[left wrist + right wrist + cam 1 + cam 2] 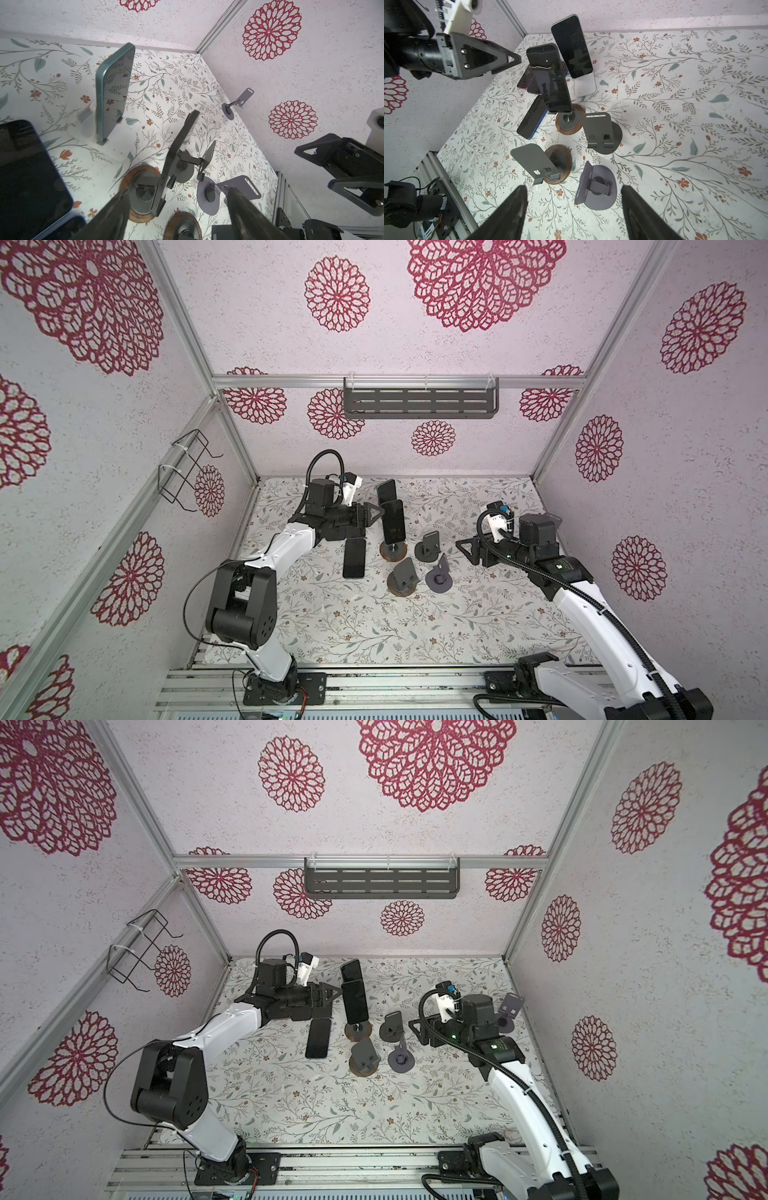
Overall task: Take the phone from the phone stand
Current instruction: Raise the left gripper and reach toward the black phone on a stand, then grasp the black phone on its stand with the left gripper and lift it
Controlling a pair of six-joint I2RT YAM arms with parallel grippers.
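Note:
A dark phone (393, 522) (355, 1002) (552, 79) leans upright on a phone stand with a round wooden base (392, 553) (569, 124). In the left wrist view this phone (178, 153) shows edge-on above its stand (141, 193). My left gripper (372, 514) (334, 992) (177, 189) is open, level with the phone's left edge, its fingertips just short of it with nothing between them. My right gripper (467, 549) (417, 1029) (574, 187) hangs open and empty to the right, above the mat.
A teal phone (386, 490) (114, 89) stands behind on a white stand (585, 83). A phone (354, 558) lies flat to the left. Three empty stands (428, 547) (403, 576) (439, 576) stand between the grippers. A further stand (509, 1011) is by the right wall.

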